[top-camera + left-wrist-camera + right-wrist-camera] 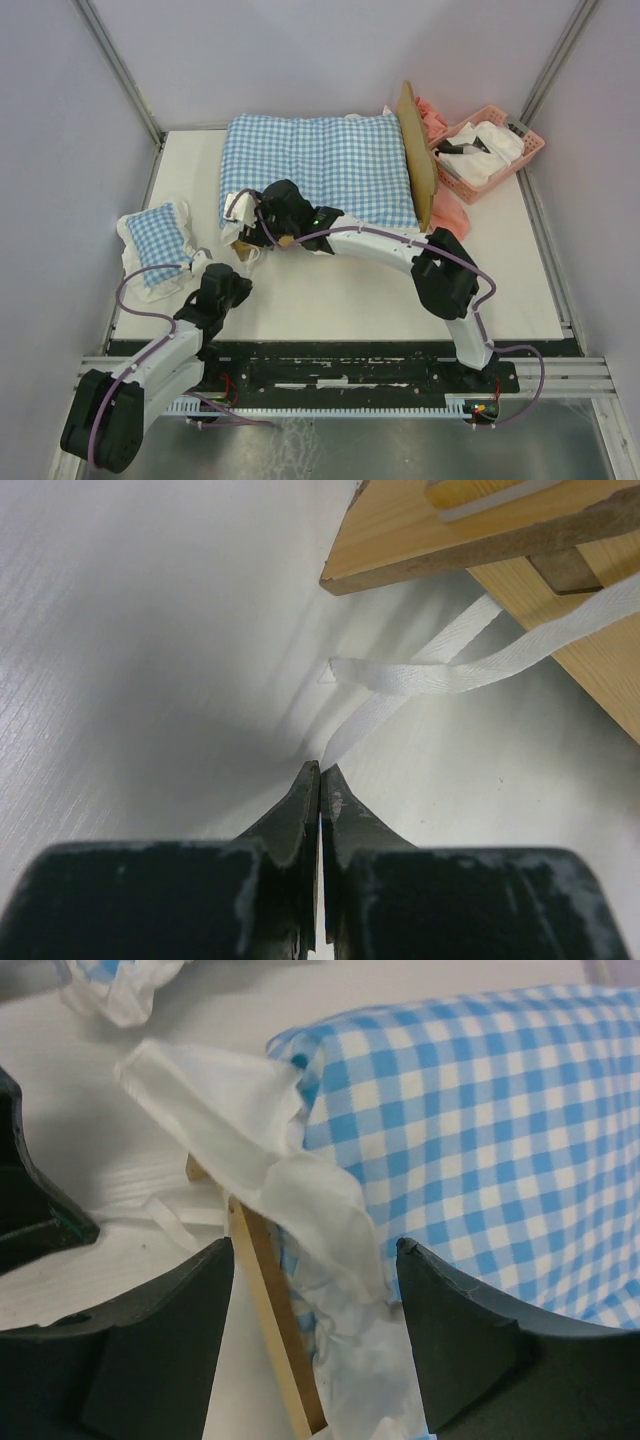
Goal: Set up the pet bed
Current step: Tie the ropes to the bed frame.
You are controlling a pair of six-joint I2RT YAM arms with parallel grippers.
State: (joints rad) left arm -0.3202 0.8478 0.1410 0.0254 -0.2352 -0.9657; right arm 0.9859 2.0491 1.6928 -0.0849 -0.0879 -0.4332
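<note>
pet bed [421, 150]: small light-wood frame, sits at the far middle of the white table [380, 290], with its headboard upright at the right end. a blue-and-white checked cushion with white frill [320, 165] lies on it and covers the base.

my right gripper [315, 1255] is at the bed's near left corner. its jaws are spread wide, one on either side of the thin wood rail [270, 1300] and the hanging frill. cannot tell whether either finger touches them.

my left gripper [320, 775] is just beside that same corner, low over the table. its fingers are pressed together, pinching the end of a white fabric tie [420, 675] that runs back to the frame.

a small checked pillow [155, 245] lies left of the bed, near my left gripper. a pink plastic basket [495, 150] stands at the far right, beyond the headboard.
</note>
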